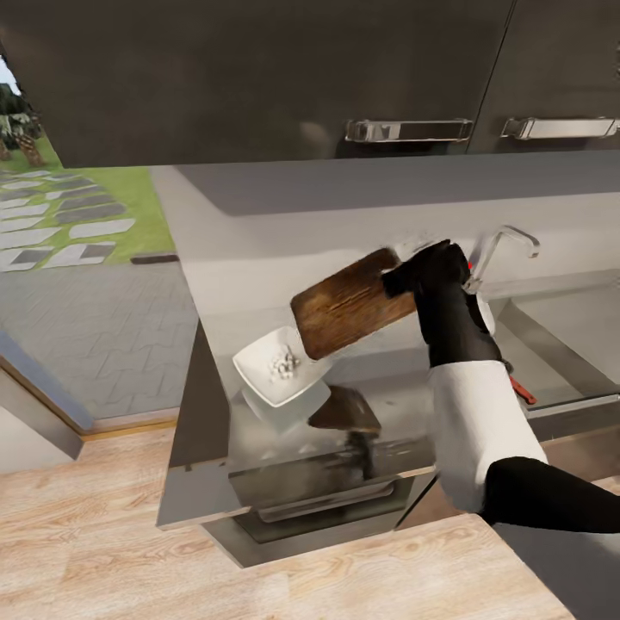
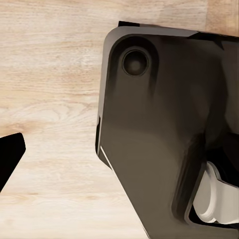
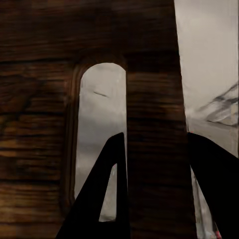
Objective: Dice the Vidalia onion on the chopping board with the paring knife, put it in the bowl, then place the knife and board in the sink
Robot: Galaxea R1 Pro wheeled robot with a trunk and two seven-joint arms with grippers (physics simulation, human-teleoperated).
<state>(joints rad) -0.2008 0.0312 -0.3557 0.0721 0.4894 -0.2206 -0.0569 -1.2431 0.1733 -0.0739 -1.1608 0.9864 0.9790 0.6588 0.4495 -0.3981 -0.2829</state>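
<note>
My right gripper (image 1: 412, 277) is shut on the chopping board (image 1: 351, 302) and holds it tilted in the air above the countertop (image 1: 211, 430), left of the sink (image 1: 564, 340). In the right wrist view one finger (image 3: 107, 189) passes through the board's handle slot (image 3: 99, 129) and the other lies outside the end edge, clamping the wooden strip (image 3: 152, 124) between them. The white bowl (image 1: 258, 375) sits on the countertop below the board, with pale diced onion (image 1: 284, 366) in it. A red handle (image 1: 522, 393), likely the paring knife's, peeks out beside my forearm at the sink.
The chrome tap (image 1: 510, 239) with its red knob (image 1: 471, 262) stands just right of my gripper. Dark wall cabinets (image 1: 258, 77) hang overhead. One black finger (image 2: 10, 157) of my left gripper shows over the wooden floor (image 2: 50, 74), beside my dark base (image 2: 159, 124).
</note>
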